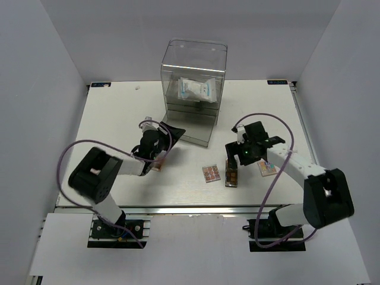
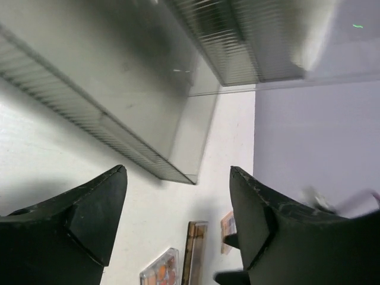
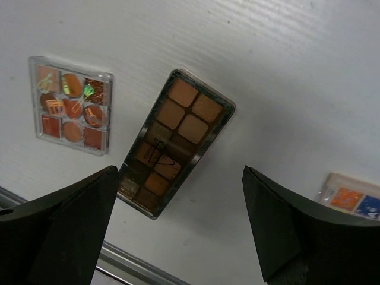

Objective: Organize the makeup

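A long brown eyeshadow palette (image 1: 231,173) lies on the white table (image 1: 119,119), with a small square orange-toned palette (image 1: 211,173) to its left and a multicoloured palette (image 1: 268,169) to its right. My right gripper (image 1: 237,155) hovers open and empty just above the brown palette (image 3: 172,139). The square palette (image 3: 71,104) and the multicoloured one (image 3: 350,199) show to either side. My left gripper (image 1: 165,141) is open and empty beside the clear drawer box (image 1: 194,89), over a pinkish palette (image 1: 158,167). A white blue-printed packet (image 1: 196,90) lies inside the box. No round black pot shows.
The clear box's ribbed lower edge (image 2: 136,151) sits just ahead of my left gripper (image 2: 178,172). The table's metal front rail (image 3: 136,267) runs just below my right gripper (image 3: 179,172). White walls enclose the table on three sides.
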Controlling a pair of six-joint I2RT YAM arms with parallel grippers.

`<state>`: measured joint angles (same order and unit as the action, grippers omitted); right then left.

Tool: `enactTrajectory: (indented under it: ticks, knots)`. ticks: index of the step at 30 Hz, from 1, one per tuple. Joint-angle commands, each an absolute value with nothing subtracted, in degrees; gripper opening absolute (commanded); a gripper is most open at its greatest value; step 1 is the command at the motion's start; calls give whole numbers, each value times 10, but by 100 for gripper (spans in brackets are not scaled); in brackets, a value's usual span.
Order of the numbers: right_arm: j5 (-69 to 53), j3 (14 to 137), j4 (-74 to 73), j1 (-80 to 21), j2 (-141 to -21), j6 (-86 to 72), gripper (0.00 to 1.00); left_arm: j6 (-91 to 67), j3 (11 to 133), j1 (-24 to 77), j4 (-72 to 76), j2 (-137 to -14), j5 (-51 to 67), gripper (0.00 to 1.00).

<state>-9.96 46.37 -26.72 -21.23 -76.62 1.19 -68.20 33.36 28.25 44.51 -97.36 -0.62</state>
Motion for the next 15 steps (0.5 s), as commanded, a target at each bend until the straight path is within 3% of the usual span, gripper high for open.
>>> enactTrajectory:
  ticks: [1, 4, 5, 10, 15]
  knots:
    - [-21, 503, -288, -231, -816, -86, 89, -572, 341, 285, 326, -860, -14, 79]
    - [-20, 517, -287, -243, -861, -106, 89, -494, 340, 285, 240, -755, -38, 84]
    - [-17, 519, -282, -247, -874, -114, 89, -476, 341, 285, 216, -726, -60, 98]
    - [-3, 517, -266, -279, -897, -137, 89, -366, 335, 285, 74, -555, -147, 98]
    - [37, 515, -261, -298, -916, -142, 88, -370, 302, 285, -27, -447, -203, 98]
